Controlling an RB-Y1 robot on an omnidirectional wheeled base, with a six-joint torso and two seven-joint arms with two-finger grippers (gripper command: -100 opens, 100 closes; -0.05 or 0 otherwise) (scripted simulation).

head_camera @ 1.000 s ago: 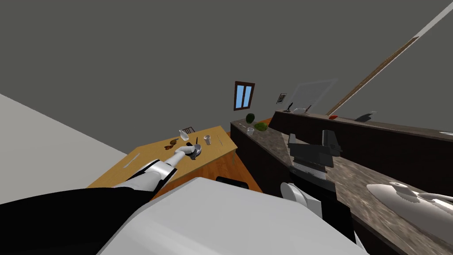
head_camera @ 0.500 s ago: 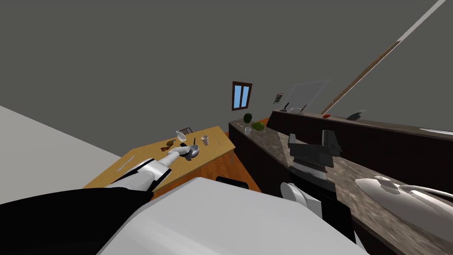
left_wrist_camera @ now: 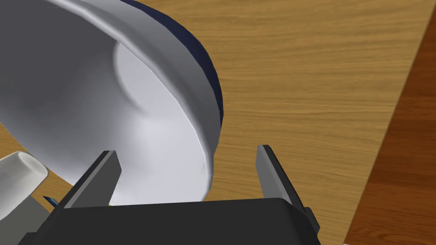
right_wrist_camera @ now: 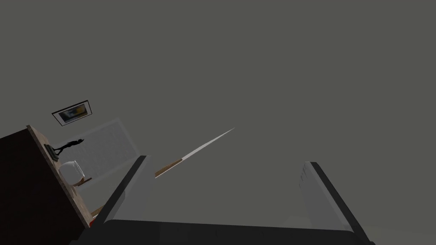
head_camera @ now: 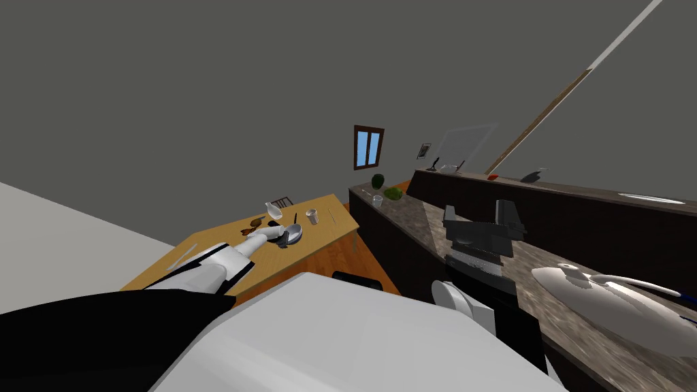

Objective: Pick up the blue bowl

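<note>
Wooden table point(left_wrist_camera: 319, 85), white bowl point(left_wrist_camera: 127, 106) (blue outside)

Left arm point(head_camera: 216, 263) stretched far forward. Left end effector point(left_wrist_camera: 186, 152) angled downward, fingers point(left_wrist_camera: 104, 170) spread wide. Right end effector point(right_wrist_camera: 226, 161) raised, pointing upward, fingers point(right_wrist_camera: 138, 187) likewise apart.

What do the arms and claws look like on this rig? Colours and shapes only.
Left forearm: white tapering shell with black trim at the joint. Left claw: dark box body, two thin grey blade fingers. Right claw: same build, light grey blades on a dark box. No cables or markings visible.
</note>
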